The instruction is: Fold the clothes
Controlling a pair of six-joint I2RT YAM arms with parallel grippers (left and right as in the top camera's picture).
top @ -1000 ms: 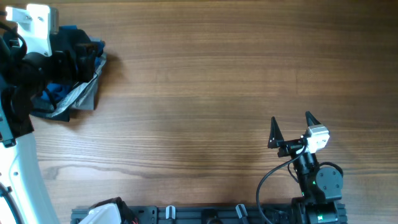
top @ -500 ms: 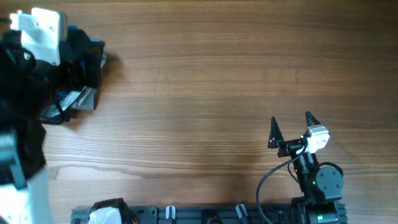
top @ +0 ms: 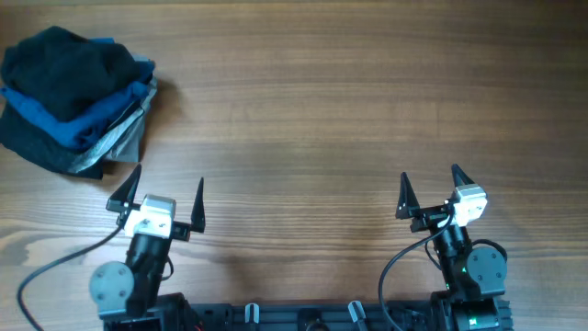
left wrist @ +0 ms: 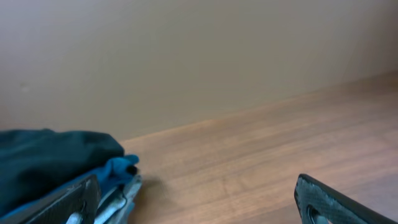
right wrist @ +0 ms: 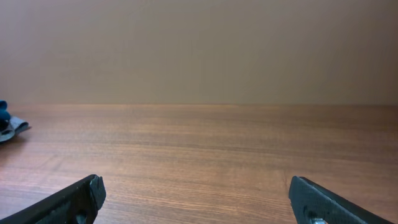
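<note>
A crumpled black garment (top: 57,57), soft and matte, lies bunched on top of a pile at the table's far left corner. No neck label shows. It also shows in the left wrist view (left wrist: 50,155). My left gripper (top: 168,184) is open and empty at the front left, well short of the pile; its fingers frame bare wood in the left wrist view (left wrist: 196,205). My right gripper (top: 430,179) is open and empty at the front right, far from the pile, also over bare wood in the right wrist view (right wrist: 196,199).
Under the black garment lie a blue shirt (top: 96,110), a grey garment (top: 124,140) and a charcoal one (top: 41,152). The wooden table (top: 322,110) stretches across the middle and right. A plain wall stands behind the table's far edge.
My left arm was over the pile at the far left; now it is back at the front left with its gripper open. The pile lies uncovered with the black garment on top. The right arm has not moved.
</note>
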